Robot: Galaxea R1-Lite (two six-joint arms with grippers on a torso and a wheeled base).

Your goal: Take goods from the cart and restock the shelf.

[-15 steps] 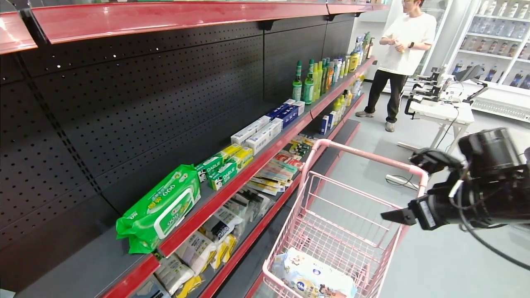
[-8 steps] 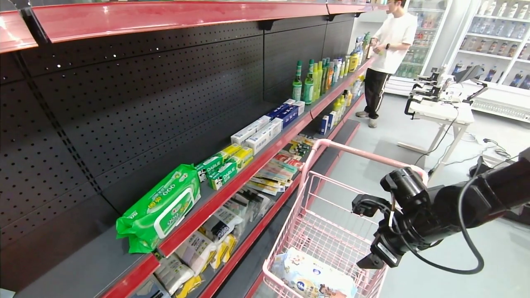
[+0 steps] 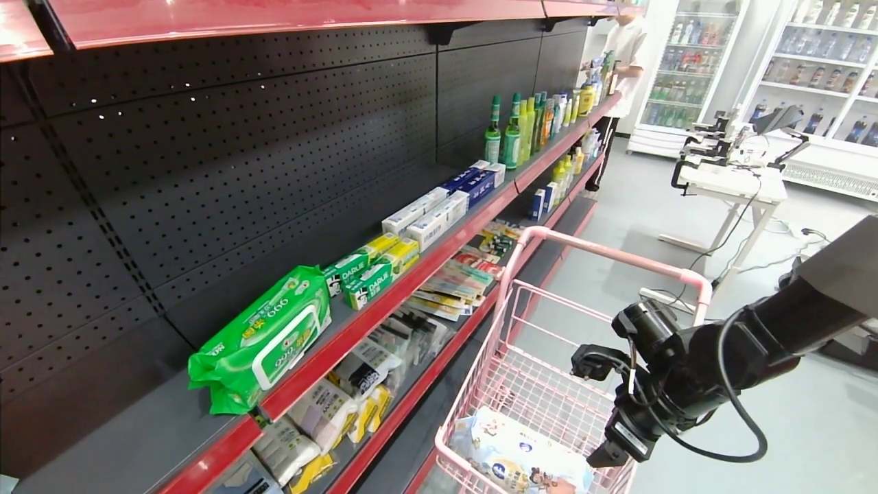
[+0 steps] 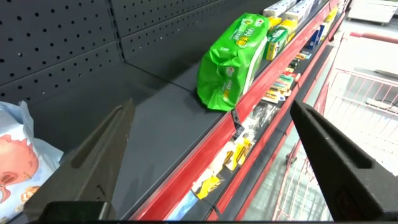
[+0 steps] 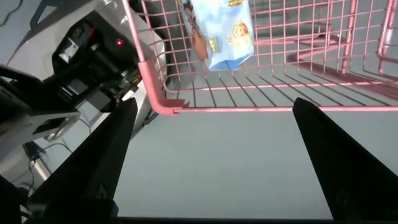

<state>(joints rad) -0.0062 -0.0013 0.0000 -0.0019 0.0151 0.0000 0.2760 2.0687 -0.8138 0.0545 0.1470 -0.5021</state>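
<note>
Right wrist view: the right hand [image 5: 211, 106] is released, its two fingers spread wide, and it hangs over bare floor just outside the pink wire cart [image 5: 163, 99]. The cart's rim runs across the gap between the fingers. Beyond that rim, inside the basket, lies the blue printed pack [image 5: 217, 31], the item to be picked up, apart from the hand. In the head view the hand sits at the cart's near right corner, level with the top wire.

The left hand [image 4: 211, 106] is also released and wide open, held out over the dark shelf [image 4: 161, 118]. The green pack [image 4: 233, 59] lies farther along the shelf, at its red front edge.

Judged from here, the main risk is the rim. If the right hand goes straight for the pack, a finger could strike the top wire or catch in the mesh, and the wheeled cart could roll away. The pack also looks soft, so a grip on one corner could let it sag and slip.
</note>
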